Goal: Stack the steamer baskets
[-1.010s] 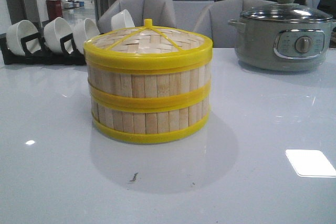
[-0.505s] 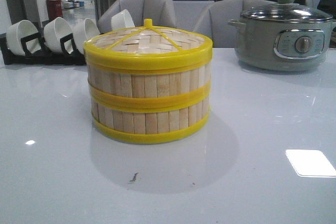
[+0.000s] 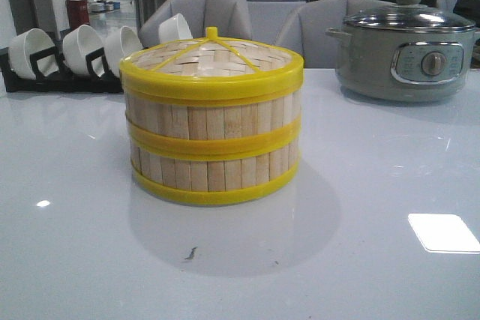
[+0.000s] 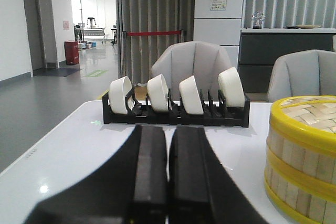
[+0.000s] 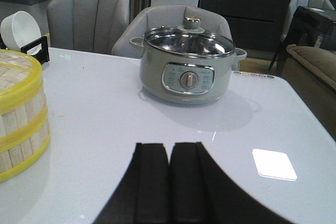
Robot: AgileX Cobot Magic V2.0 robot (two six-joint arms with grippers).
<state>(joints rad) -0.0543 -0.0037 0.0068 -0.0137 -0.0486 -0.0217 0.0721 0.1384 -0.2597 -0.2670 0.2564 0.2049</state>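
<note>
Two steamer baskets stand stacked in the middle of the white table: the upper basket (image 3: 214,112) sits squarely on the lower basket (image 3: 214,174). A woven yellow-rimmed lid (image 3: 211,61) with a knob covers the top. The stack also shows in the left wrist view (image 4: 304,156) and the right wrist view (image 5: 21,114). My left gripper (image 4: 168,129) is shut and empty, low over the table to the left of the stack. My right gripper (image 5: 169,146) is shut and empty, to the right of the stack. Neither gripper shows in the front view.
A black rack (image 3: 64,80) with several white bowls (image 3: 82,49) stands at the back left, also in the left wrist view (image 4: 176,114). A grey-green electric pot (image 3: 409,54) with a glass lid stands at the back right, also in the right wrist view (image 5: 188,69). Grey chairs stand behind the table.
</note>
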